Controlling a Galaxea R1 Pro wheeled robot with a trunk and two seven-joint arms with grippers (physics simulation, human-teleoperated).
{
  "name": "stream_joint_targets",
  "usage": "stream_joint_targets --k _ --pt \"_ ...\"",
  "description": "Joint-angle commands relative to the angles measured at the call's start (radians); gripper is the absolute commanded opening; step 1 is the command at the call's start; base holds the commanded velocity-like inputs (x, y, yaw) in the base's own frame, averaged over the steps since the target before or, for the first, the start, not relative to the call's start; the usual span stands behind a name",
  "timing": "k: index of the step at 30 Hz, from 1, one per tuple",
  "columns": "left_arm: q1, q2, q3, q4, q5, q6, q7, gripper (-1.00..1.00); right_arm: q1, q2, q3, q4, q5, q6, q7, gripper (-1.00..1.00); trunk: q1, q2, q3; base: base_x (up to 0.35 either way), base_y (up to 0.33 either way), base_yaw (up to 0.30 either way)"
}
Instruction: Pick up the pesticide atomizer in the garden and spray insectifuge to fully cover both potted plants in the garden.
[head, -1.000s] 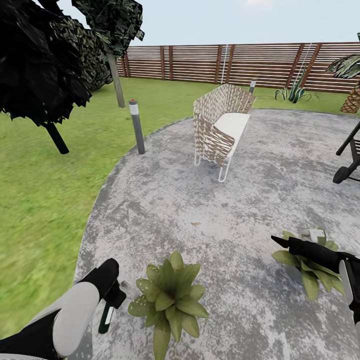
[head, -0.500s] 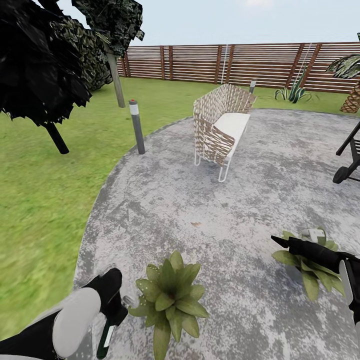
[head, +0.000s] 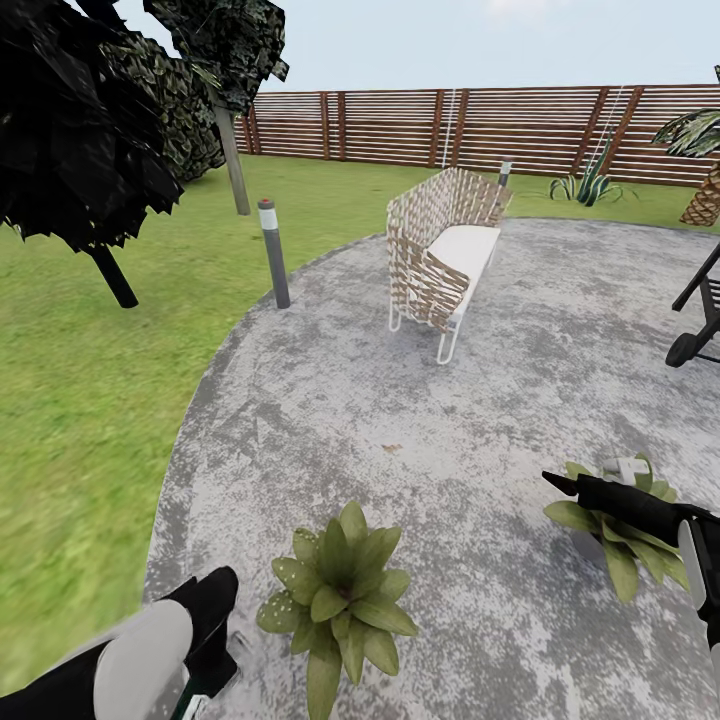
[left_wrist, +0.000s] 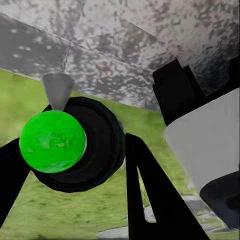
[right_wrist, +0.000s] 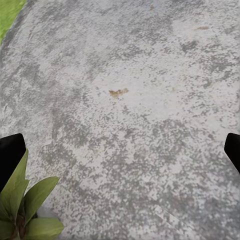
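- The left gripper (head: 205, 640), black-fingered on a grey-white arm, sits low at the near edge of the speckled grey paved patio (head: 440, 420), just beside the grass (head: 90, 400).
- Its fingers are clamped on the slim green-and-white pesticide atomizer (left_wrist: 57, 140); in the left wrist view the round bright-green end of the bottle fills the space between the black fingers (left_wrist: 145, 195), with a pale grey nozzle tip poking out beside it.
- Just to the right of that gripper stands the nearer potted plant (head: 338, 600), a low rosette of broad pointed green leaves; gripper and leaves are close but apart.
- The right gripper (head: 560, 484) hangs over the second potted plant (head: 615, 545), another broad-leaved rosette, whose leaves spread below and behind its dark fingers.
- In the right wrist view its two black fingertips (right_wrist: 11, 155) sit at opposite edges, spread wide with nothing between them but patio; a few leaves show beside one tip.
- Well beyond both grippers: a woven wicker bench with a white cushion (head: 440, 255), a short grey bollard lamp (head: 272, 252), dark trees (head: 90, 110) and a slatted wooden fence (head: 480, 125).
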Motion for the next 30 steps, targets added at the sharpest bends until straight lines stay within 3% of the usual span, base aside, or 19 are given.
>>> stream_joint_targets --k 1,3,7,30 --pt "0.001 0.002 0.014 -0.036 -0.009 0.006 -0.01 -1.0 -0.001 0.0 -0.003 -0.001 0.007 0.005 0.008 1.0 0.0 0.0 -0.001 0.0 0.0 0.0" --pt "0.001 0.004 0.016 -0.12 -0.008 0.007 -0.012 -1.0 -0.001 0.0 -0.003 -0.001 0.007 0.005 0.008 1.0 0.0 0.0 -0.001 0.0 0.0 0.0" --pt "0.001 0.003 0.017 -0.162 -0.004 0.006 -0.013 -1.0 -0.001 0.0 -0.003 -0.001 0.007 0.005 0.008 1.0 0.0 0.0 -0.001 0.0 0.0 0.0" --pt "0.001 -0.011 0.016 -0.169 -0.003 0.005 -0.012 -1.0 -0.001 0.0 -0.003 -0.001 0.007 0.005 0.008 1.0 0.0 0.0 -0.001 -0.029 -0.037 0.051"
